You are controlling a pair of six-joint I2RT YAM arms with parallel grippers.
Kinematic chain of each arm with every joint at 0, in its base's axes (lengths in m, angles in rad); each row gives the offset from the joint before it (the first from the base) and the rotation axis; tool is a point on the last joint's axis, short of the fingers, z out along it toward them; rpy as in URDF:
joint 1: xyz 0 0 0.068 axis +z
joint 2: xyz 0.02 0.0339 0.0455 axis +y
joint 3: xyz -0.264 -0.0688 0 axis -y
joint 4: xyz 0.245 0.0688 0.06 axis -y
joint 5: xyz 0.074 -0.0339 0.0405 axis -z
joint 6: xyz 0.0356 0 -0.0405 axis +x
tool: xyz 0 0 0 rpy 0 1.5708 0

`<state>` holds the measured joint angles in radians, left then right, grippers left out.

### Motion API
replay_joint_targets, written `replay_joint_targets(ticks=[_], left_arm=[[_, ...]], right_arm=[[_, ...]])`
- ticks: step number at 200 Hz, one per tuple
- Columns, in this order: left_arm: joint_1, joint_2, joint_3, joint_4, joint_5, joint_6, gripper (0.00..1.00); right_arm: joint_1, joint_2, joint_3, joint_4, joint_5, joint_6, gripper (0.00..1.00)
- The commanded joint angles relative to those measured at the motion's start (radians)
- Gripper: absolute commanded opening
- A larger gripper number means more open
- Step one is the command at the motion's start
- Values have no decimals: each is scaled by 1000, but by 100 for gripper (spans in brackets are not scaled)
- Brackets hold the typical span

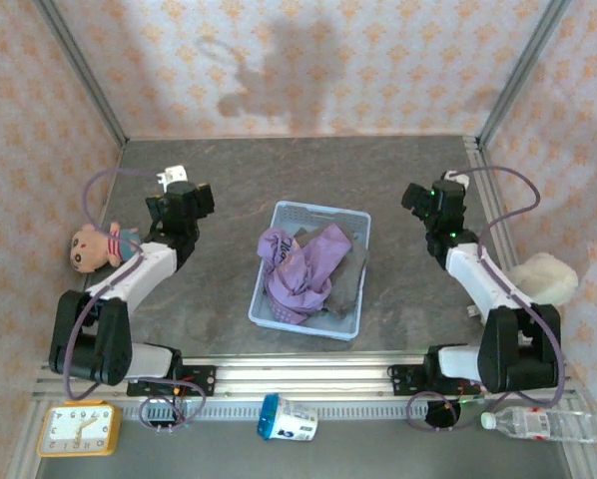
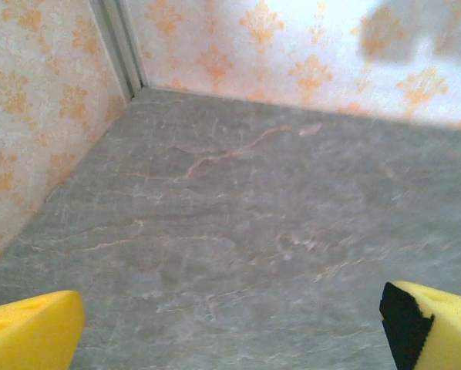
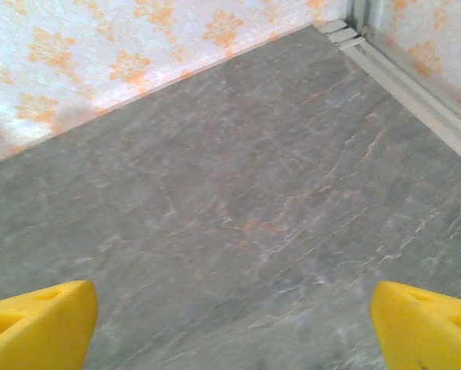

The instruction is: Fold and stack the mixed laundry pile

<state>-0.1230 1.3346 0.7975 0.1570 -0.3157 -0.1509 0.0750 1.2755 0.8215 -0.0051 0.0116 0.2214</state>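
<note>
Overhead, shirt (image 1: 298,279) and trousers (image 1: 348,284) fill basket (image 1: 323,210).

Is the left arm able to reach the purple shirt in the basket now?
Probably yes. The purple shirt lies uncovered on top in the open basket, and the left gripper is open over bare table; only the basket wall stands between them.

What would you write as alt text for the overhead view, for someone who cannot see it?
A light blue mesh basket sits in the middle of a grey table, holding a crumpled lilac shirt and grey-brown trousers. The left arm and right arm stand either side, apart from it. A plush doll lies by the left arm.
</note>
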Motion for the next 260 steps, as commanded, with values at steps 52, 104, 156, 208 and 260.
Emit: replay_joint_targets(ticks=[52,104,156,208,260], left_arm=[[-178,-34,145,-552,91,-580,100],[-332,-72,107,-659,72,-773,100],[-340,-63,122,-673,66,-798,100],[-341,-39,129,-675,66,-825,100],[-340,-29,151,-692,59,-819,100]], right_arm=[[253,-63,171,-750,-218,245,79],[376,-170,21,-816,-344,258,69],[515,-134,-31,-720,-368,254,52],[519,-33,24,-742,-214,176,28],[476,110,145,-798,-37,46,8]])
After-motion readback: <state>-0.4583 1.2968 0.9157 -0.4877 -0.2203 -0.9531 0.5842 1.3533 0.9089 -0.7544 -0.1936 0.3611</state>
